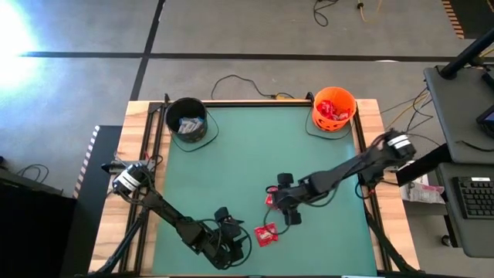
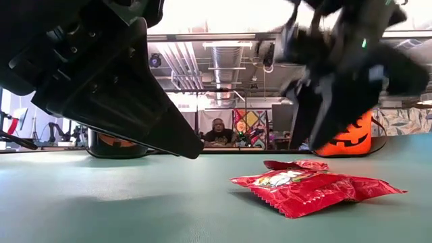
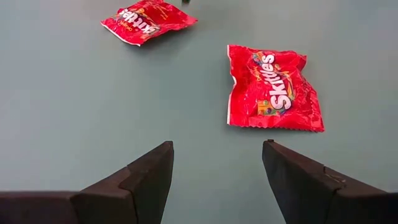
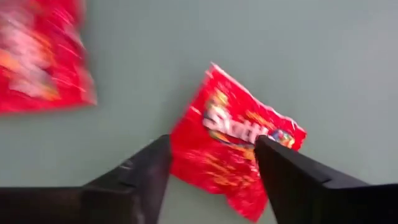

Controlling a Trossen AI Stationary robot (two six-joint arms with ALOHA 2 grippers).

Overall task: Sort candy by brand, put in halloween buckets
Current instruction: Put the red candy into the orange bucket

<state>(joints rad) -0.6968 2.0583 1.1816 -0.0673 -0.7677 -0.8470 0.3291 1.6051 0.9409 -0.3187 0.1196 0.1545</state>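
Two shiny red candy packets lie flat on the green mat. One packet lies just ahead of my open left gripper, which touches nothing. The other packet lies between the open fingers of my right gripper, which hangs close over it. In the low view both packets show near the middle. The black bucket holds white-and-blue bars, and the orange bucket holds red packets. My right gripper comes from above with its open fingers on either side of one red packet's end. The packet lies flat on the mat. Whether the fingers touch it, I cannot tell.
The buckets stand at the mat's far corners, black on the left, orange on the right. A black frame borders the mat. Cables lie behind the far edge. A person sits in the room beyond.
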